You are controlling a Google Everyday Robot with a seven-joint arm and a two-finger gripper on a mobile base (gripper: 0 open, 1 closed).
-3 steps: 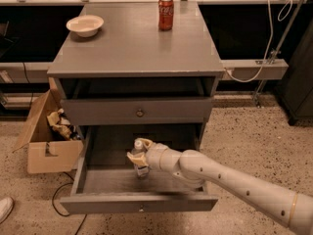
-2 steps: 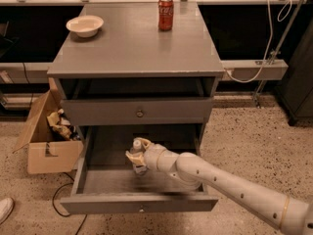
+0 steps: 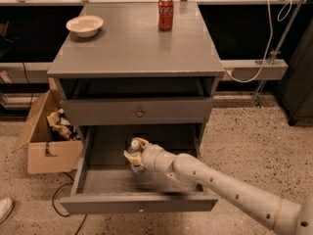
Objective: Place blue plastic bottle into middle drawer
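Note:
The blue plastic bottle (image 3: 134,145) stands upright inside the open middle drawer (image 3: 105,181), near the middle of its grey floor. Its white cap shows on top, and its label is partly covered. My gripper (image 3: 135,153) reaches in from the lower right on a white arm. It is opening around the bottle, with pale yellowish fingertips (image 3: 142,142) on either side of its upper body. I cannot tell whether the bottle's base touches the drawer floor.
The closed drawer front with a brass knob (image 3: 139,113) hangs just above the gripper. A red cola can (image 3: 166,13) and a white bowl (image 3: 85,25) sit on the cabinet top. A cardboard box (image 3: 46,148) stands on the floor to the left, with a cable (image 3: 58,199) beside it.
The gripper with the bottle has shifted slightly to the left inside the drawer. Nothing else has moved.

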